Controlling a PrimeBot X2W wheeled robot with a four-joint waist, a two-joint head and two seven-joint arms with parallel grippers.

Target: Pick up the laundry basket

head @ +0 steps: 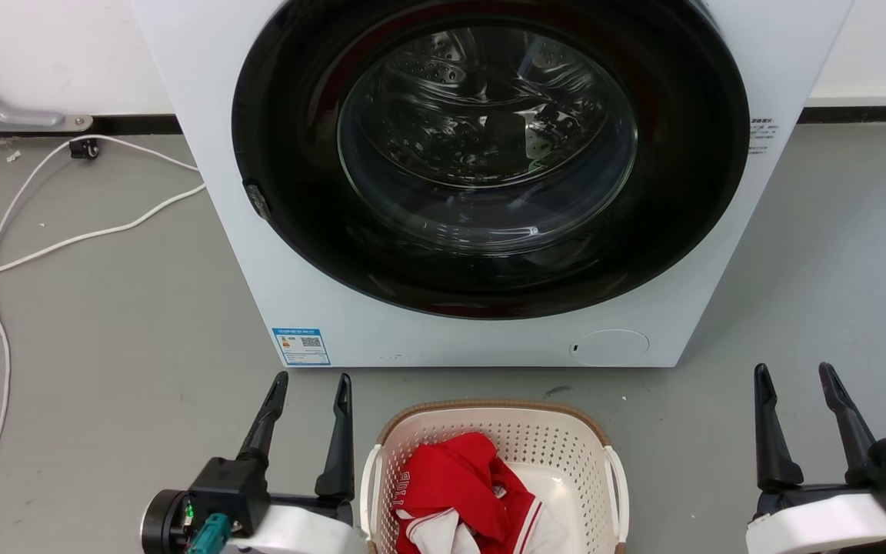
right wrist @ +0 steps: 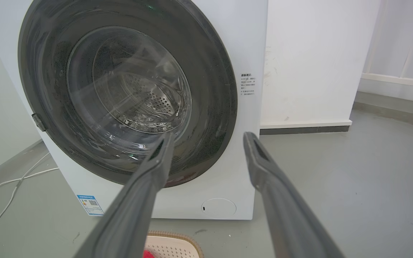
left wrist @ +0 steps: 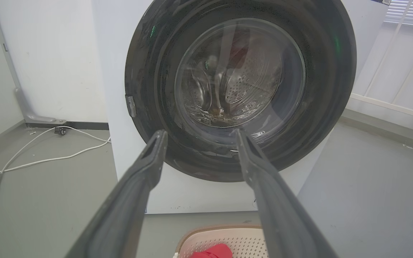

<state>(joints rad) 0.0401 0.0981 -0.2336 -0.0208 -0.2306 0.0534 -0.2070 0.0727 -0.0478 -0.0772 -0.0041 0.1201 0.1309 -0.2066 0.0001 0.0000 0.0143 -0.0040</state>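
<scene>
The laundry basket [head: 558, 442] stands on the grey floor at the bottom centre of the head view, cream with perforated walls, a brown rim and white side handles. Red and white clothes [head: 462, 492] lie inside it. My left gripper [head: 312, 385] is open just left of the basket, its inner finger close to the left handle, touching nothing. Well to the right of the basket, my right gripper [head: 795, 373] is open and holds nothing. The basket's far rim [left wrist: 224, 234] peeks between the left wrist's fingers, and a corner of it [right wrist: 172, 243] sits low in the right wrist view.
A white washing machine [head: 335, 308] with a shut round dark glass door [head: 489, 154] stands right behind the basket. White cables [head: 51, 231] trail over the floor on the left. Bare grey floor lies to either side of the machine.
</scene>
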